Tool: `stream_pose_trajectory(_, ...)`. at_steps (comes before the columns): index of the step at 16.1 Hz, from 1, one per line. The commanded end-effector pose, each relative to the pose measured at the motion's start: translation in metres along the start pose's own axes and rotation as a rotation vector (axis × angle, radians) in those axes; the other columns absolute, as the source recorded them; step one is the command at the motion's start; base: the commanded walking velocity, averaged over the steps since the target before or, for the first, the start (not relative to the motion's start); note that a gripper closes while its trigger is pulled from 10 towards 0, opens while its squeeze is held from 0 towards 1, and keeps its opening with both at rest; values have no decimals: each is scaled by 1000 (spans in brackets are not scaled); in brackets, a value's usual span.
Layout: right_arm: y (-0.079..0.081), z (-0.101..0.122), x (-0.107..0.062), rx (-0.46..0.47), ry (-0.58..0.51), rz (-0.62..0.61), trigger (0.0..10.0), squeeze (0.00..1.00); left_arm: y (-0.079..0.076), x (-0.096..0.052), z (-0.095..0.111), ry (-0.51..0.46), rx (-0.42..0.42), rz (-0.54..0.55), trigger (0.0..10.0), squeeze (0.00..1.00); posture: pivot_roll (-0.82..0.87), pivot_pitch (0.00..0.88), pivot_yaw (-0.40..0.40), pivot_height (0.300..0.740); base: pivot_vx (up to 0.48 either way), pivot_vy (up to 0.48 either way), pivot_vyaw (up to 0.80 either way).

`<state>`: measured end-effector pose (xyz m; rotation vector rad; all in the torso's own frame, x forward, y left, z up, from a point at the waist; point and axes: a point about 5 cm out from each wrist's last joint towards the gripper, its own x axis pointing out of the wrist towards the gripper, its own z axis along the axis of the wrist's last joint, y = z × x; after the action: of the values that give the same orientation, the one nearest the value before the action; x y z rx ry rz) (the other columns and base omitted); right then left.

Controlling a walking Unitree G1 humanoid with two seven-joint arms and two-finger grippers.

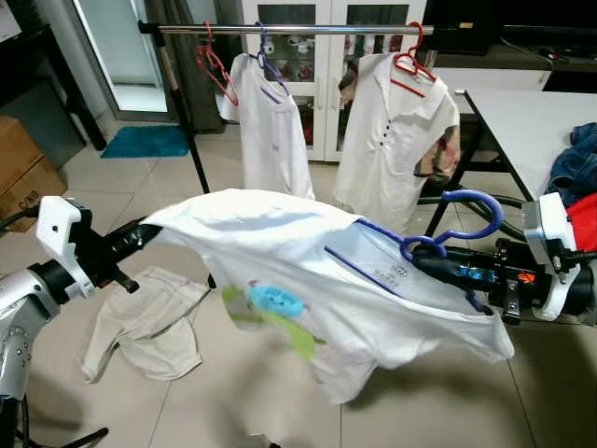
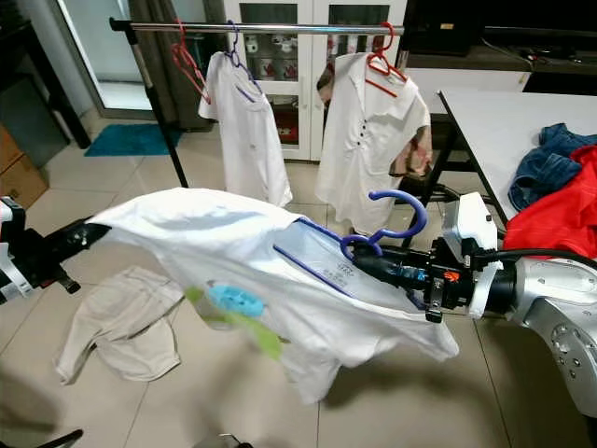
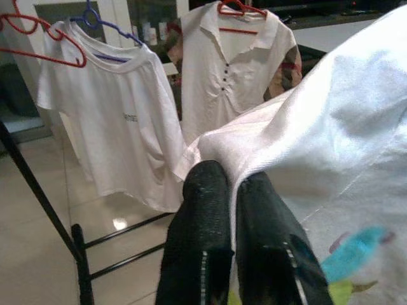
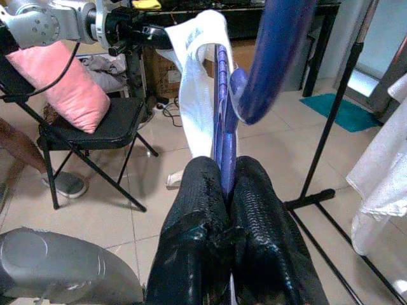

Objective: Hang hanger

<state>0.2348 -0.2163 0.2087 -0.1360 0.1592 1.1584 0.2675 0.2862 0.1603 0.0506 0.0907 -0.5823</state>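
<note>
White shirt [image 1: 308,280], blue hanger [image 1: 466,224], label unreadable

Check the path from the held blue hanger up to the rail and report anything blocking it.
Nothing visible blocks it. The blue hanger, in the right gripper, has open floor before the rail, with a free gap between the hung shirts.

We saw open rod [image 1: 326,30] at twelve o'clock between the white T-shirt [image 1: 270,131] and the collared shirt [image 1: 396,140]; the red hanger [image 1: 216,67] crowded eleven, the table [image 1: 522,117] blocked two, and beige clothing [image 1: 145,322] littered the floor at eight.
</note>
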Motion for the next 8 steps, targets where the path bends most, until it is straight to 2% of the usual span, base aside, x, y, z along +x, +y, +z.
stream_pose_trajectory(1,-2,5,1,-29,-3,-9,10000,0,0,2,12,-30,44,-7,10000,1000,70,0,77,740,0,0,0)
stream_pose_trajectory(2,-4,3,1,-18,10,-26,10000,0,0,2,18,-54,65,-1,10000,1000,71,0,74,740,0,0,0)
stream_pose_trajectory(3,-8,-1,3,0,39,-74,10000,0,-3,2,23,-75,61,-11,10000,125,73,0,71,740,0,0,0)
stream_pose_trajectory(4,-12,-7,5,19,73,-138,10000,0,-6,2,27,-83,51,-25,10000,0,75,0,64,740,0,0,0)
stream_pose_trajectory(6,-16,-25,14,67,144,-291,10000,0,-22,5,34,-87,75,-82,10000,0,77,4,58,740,0,0,0)
stream_pose_trajectory(8,-6,-40,29,151,109,-368,10000,0,-42,11,34,-44,102,-110,10000,0,77,13,62,740,0,0,0)
